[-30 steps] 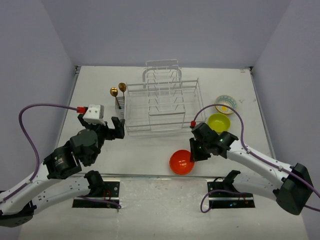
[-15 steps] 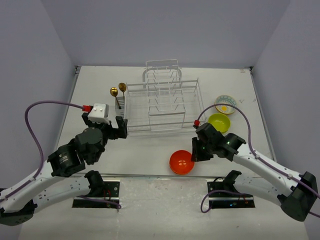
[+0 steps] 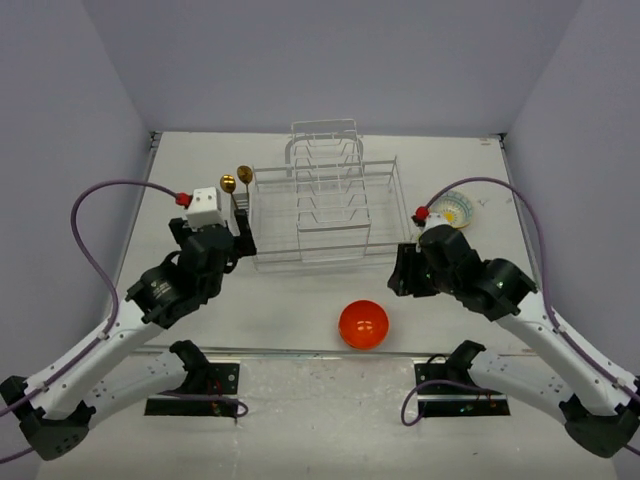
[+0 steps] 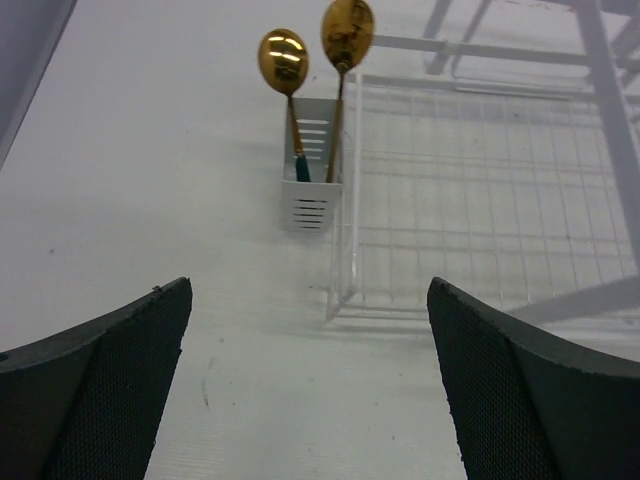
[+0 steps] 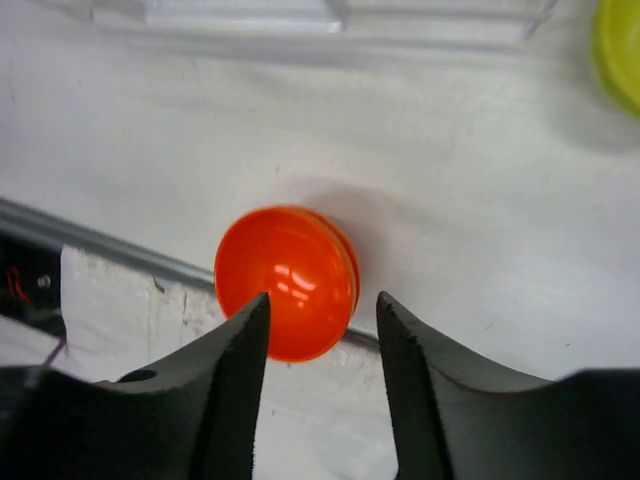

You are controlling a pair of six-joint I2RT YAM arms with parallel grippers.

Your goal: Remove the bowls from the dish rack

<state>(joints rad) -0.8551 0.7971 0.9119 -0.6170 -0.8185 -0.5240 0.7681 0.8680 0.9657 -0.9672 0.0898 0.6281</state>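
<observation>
The white wire dish rack [image 3: 320, 215] stands mid-table; I see no bowl in it. A glossy orange-red bowl [image 3: 363, 324] stands upright near the table's front edge, also in the right wrist view [image 5: 285, 280]. My right gripper [image 3: 399, 270] is open and empty, raised to the right of and behind that bowl [image 5: 322, 305]. A pale patterned bowl [image 3: 458, 206] shows partly behind the right arm. A lime-green bowl edge [image 5: 622, 50] shows only in the right wrist view. My left gripper [image 3: 241, 240] is open and empty at the rack's left end [image 4: 310, 290].
Two gold spoons [image 4: 283, 58] stand in a small white caddy [image 4: 310, 175] on the rack's left side [image 3: 236, 190]. The table's front edge with a metal strip [image 5: 60, 225] runs just below the orange bowl. Grey walls close in the table.
My right gripper has drawn back and up from the orange bowl, which stays on the table, and its arm now covers the green bowl. My left gripper has moved forward towards the rack's left end.
</observation>
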